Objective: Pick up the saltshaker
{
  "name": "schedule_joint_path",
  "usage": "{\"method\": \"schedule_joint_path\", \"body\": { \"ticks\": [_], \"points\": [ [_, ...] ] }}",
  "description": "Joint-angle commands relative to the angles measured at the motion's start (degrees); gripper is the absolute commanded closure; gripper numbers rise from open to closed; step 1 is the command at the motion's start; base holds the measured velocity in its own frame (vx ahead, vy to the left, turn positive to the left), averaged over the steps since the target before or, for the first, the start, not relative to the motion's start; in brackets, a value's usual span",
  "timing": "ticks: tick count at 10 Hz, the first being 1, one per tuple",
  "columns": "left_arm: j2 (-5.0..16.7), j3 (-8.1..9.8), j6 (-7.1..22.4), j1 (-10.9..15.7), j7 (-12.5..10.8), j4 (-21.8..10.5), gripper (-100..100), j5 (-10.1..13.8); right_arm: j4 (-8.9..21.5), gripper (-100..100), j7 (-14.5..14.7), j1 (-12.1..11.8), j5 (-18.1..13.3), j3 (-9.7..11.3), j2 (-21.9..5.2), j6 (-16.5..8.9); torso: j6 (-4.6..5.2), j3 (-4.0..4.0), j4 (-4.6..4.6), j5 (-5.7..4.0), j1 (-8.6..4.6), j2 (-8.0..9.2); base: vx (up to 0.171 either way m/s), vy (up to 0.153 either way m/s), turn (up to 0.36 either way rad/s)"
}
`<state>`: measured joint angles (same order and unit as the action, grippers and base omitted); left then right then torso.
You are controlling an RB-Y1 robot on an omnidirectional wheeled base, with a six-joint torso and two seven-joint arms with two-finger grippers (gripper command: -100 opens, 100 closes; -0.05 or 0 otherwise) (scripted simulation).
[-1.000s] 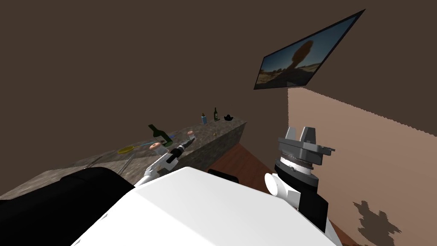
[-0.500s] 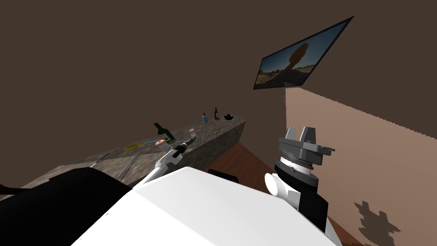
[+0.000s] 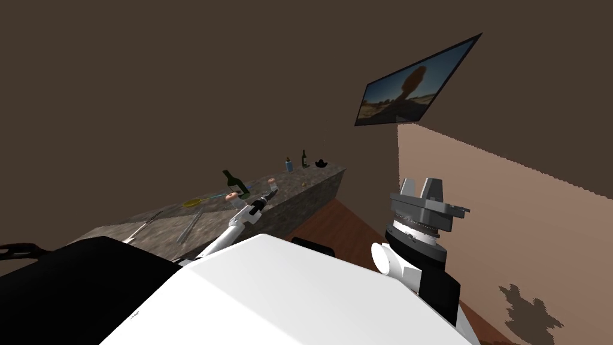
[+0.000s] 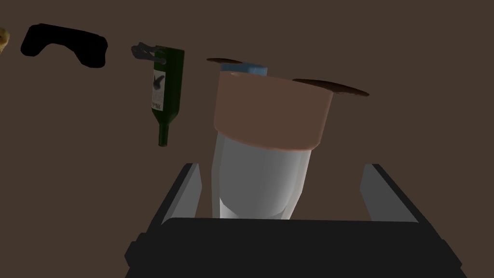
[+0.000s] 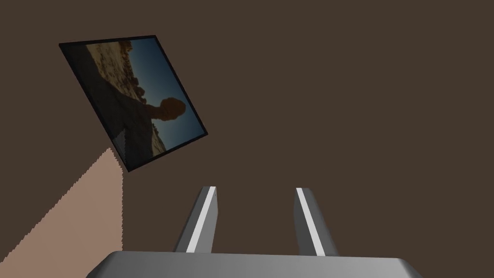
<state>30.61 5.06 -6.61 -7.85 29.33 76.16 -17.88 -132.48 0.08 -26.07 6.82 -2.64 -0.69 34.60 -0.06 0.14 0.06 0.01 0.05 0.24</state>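
The desk (image 3: 305,203) has a speckled grey-brown surface, rough and matt, and it looks like stone. Near its front edge, the saltshaker (image 4: 263,183) has a smooth pale grey body with a soft sheen; I cannot tell if it is glass or metal. Its cap (image 4: 270,113) is matt and even, pinkish-tan. The green bottle (image 4: 168,82) looks like dark glass with little shine and carries a white paper label (image 4: 157,89). My left end effector (image 4: 282,166) has flat matt grey fingers (image 4: 187,193) on a matt black body. On my right end effector (image 5: 256,188) each finger shows a brighter strip, like smooth metal. The floor (image 3: 347,224) looks like reddish-brown wood.
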Motion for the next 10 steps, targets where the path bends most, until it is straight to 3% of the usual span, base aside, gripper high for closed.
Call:
{"method": "schedule_joint_path", "body": {
  "ticks": [1, 2, 5, 6, 10],
  "points": [
    [0.26, -0.08, 0.14, 2.38, -0.16, -2.34, -100, 0.12, 0.0, 0, 0.0, 0.0, 0.0, 0.0, 0.0, 0.0, 0.0, 0.0, 0.0, 0.0, 0.0, 0.0, -0.009, 0.002, 0.002],
    [-0.68, -0.74, -0.3, 4.27, 1.03, -4.45, -100, -0.08, 0.0, 0, 0.0, -0.01, 0.0, 0.0, 0.0, 0.0, 0.0, -0.1, -0.04, -0.01, -0.02, -0.17, -0.074, 0.032, 0.002],
    [-0.68, -0.74, -0.3, 9.27, 1.03, -9.21, -100, -0.08, 0.0, 0, 0.0, 0.0, 0.0, 0.0, 0.0, 0.0, 0.0, -0.01, 0.0, 0.0, 0.01, -0.01, -0.064, 0.011, -0.003],
    [-0.68, -0.74, -0.3, 9.34, 1.03, -9.59, -100, -0.08, 0.0, 0, 0.0, 0.0, 0.0, 0.0, 0.0, 0.0, 0.0, -0.08, -0.03, -0.01, -0.04, -0.14, 0.0, 0.0, 0.0],
    [-2.56, -2.05, -1.18, 17.78, 3.41, -18.88, -100, -0.48, 0.0, 0, 0.0, 0.0, 0.0, 0.0, 0.0, 0.0, -0.01, -0.01, 0.0, 0.01, 0.04, -0.01, -0.096, 0.021, -0.002]
  ]
}}
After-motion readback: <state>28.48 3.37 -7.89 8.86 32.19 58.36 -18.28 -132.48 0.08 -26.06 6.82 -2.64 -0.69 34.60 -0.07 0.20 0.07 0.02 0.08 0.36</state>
